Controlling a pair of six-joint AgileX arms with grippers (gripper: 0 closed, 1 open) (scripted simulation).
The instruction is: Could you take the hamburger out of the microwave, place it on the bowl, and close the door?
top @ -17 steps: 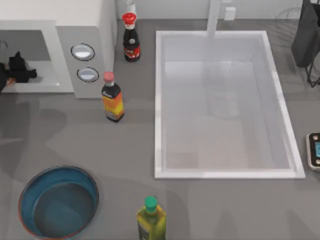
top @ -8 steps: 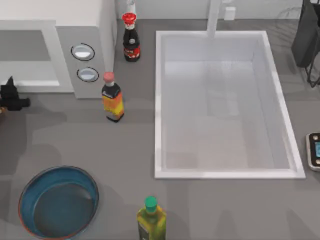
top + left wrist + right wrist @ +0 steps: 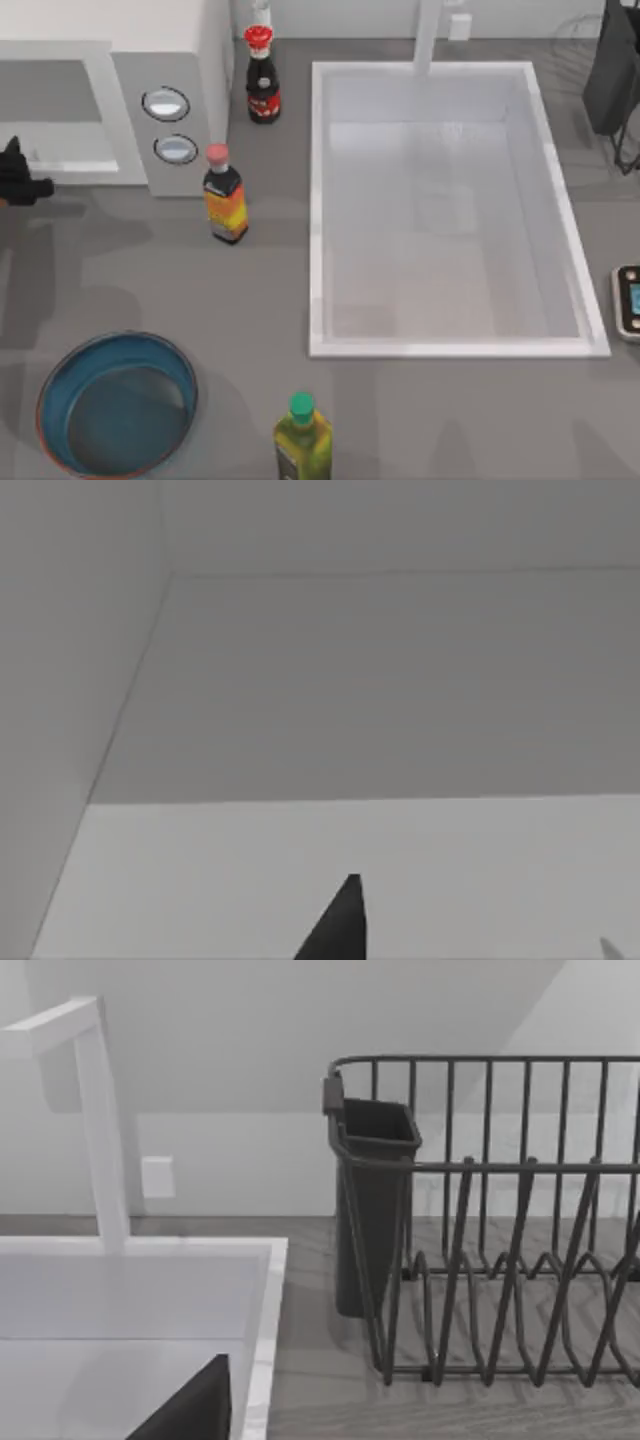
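The light grey microwave (image 3: 150,60) stands at the back left with its cavity open toward the table front; the left wrist view looks into its bare inner walls (image 3: 380,680). My left gripper (image 3: 18,178) is at the top view's far left edge, just in front of the cavity's sill. The hamburger and the door are out of view. The teal-blue bowl (image 3: 112,352) with a reddish rim sits at the front left and holds nothing. My right arm (image 3: 612,70) stays parked at the front right.
A red-capped dark bottle (image 3: 262,80) and an orange-labelled bottle (image 3: 225,200) stand beside the microwave. A green-capped bottle (image 3: 302,440) is at the front. The white sink (image 3: 320,250) with its faucet (image 3: 428,35) takes the middle right. A dish rack (image 3: 500,1220) stands to the right of it.
My left gripper has drawn back out of the microwave cavity toward the table front and the left edge. The bottles, the bowl and the right arm have not moved.
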